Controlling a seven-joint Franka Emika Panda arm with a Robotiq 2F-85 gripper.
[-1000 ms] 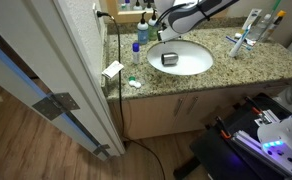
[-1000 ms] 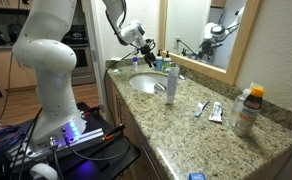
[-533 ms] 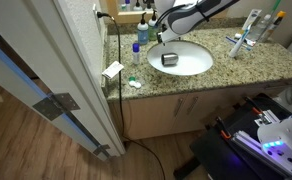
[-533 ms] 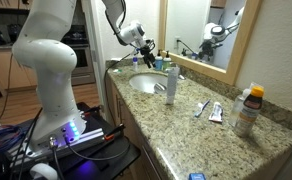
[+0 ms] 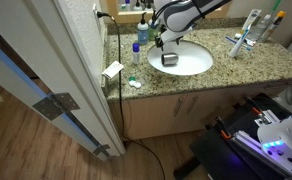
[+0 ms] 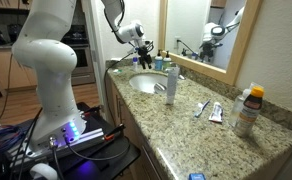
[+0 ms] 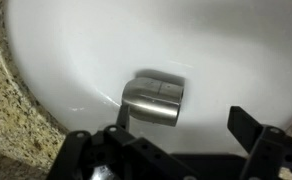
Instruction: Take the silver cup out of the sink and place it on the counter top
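The silver cup (image 7: 153, 100) lies on its side in the white sink (image 7: 76, 50); in an exterior view it is a small dark shape (image 5: 169, 59) in the basin (image 5: 191, 62). My gripper (image 7: 181, 128) is open and empty, hovering just above the cup, fingers not touching it. In an exterior view the gripper (image 5: 159, 40) hangs over the basin's far rim. In an exterior view the gripper (image 6: 141, 48) is above the sink (image 6: 146, 84); the cup is hidden there. The granite counter top (image 5: 251, 65) surrounds the basin.
A chrome faucet (image 6: 170, 82) stands at the sink's edge. A blue-capped bottle (image 5: 137, 51) stands on the counter beside the basin. Toothbrushes and tubes (image 5: 248, 38) lie further along the counter. A mirror (image 6: 201, 30) is behind, and a bottle (image 6: 248, 108) stands near the counter's end.
My gripper has moved down toward the basin, closer to the cup. The cup has not moved.
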